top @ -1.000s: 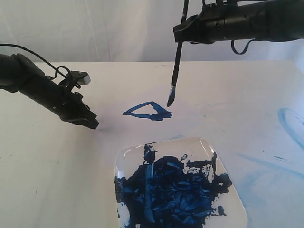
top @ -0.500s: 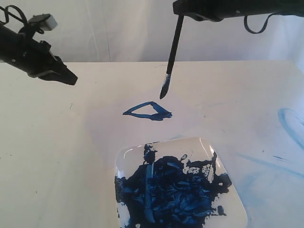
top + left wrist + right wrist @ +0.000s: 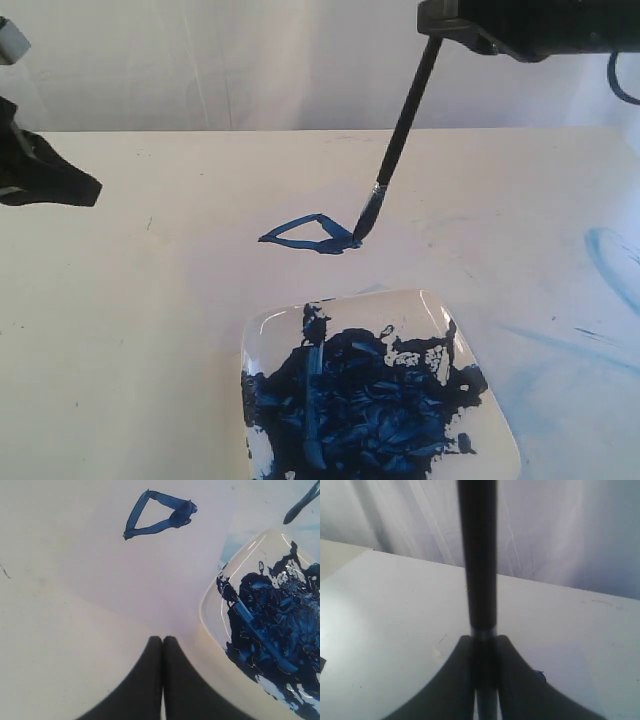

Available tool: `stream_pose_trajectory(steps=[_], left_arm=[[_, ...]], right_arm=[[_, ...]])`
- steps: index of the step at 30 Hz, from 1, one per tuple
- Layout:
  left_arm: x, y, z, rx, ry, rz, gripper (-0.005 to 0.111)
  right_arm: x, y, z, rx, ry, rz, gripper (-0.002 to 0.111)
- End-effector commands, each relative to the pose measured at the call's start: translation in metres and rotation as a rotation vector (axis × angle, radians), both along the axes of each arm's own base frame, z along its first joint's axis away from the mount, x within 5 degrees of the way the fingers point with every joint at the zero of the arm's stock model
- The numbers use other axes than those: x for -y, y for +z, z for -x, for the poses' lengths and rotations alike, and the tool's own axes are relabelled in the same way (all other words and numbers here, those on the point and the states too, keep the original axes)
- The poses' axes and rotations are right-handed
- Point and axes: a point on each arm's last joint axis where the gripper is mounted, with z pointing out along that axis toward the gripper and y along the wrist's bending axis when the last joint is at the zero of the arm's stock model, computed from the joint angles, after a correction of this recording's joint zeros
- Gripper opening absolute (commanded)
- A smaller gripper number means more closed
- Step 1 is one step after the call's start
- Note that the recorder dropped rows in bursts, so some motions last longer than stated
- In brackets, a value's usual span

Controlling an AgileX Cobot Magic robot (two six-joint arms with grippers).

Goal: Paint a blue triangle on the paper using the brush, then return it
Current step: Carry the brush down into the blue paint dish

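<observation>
The blue triangle (image 3: 310, 235) (image 3: 157, 515) is a small dark outline on the pale paper (image 3: 280, 180) (image 3: 100, 560). The black-handled brush (image 3: 400, 135) slants down from my right gripper (image 3: 440, 25), which is shut on its handle (image 3: 479, 580) high at the top right. The blue bristles (image 3: 362, 228) are in the air, clear of the triangle, and the brush tip (image 3: 300, 506) also shows in the left wrist view. My left gripper (image 3: 85, 188) (image 3: 162, 639) is shut and holds nothing, raised at the far left, away from the paper.
A square white plate (image 3: 432, 300) (image 3: 210, 605) with a big dark-blue paint blob (image 3: 360, 400) (image 3: 275, 625) sits near the front edge, just below the triangle. Faint light-blue smears (image 3: 612, 262) mark the table at the right. A white curtain hangs behind.
The left arm has lifted and pulled back to the far left. The right gripper has shifted right, and the brush has tilted and been lifted.
</observation>
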Motion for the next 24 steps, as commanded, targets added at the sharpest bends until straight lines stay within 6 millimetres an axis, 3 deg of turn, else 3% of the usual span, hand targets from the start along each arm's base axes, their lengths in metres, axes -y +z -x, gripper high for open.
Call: stream_pose_trajectory(steps=[1,6,14,19,24], left_arm=[[-0.007,0.018,0.044,0.042,0.055,-0.026,0.0],[-0.017,0.026,0.093,0.079,0.099,-0.096,0.0],[-0.026,0.01,0.165,0.147,0.145,-0.137,0.0],[-0.026,-0.012,0.189,0.135,0.128,-0.142,0.0],[-0.027,-0.035,0.199,0.108,0.126,-0.138,0.0]], right_arm=[[0.015,-0.001,0.027,-0.02,-0.069,-0.047,0.0],[0.024,-0.005,0.055,-0.056,-0.082,-0.082,0.0],[0.023,-0.02,0.082,-0.148,0.032,-0.071,0.0],[0.018,-0.023,0.092,-0.206,0.139,-0.064,0.0],[0.021,-0.025,0.087,-0.345,0.013,-0.178,0.0]])
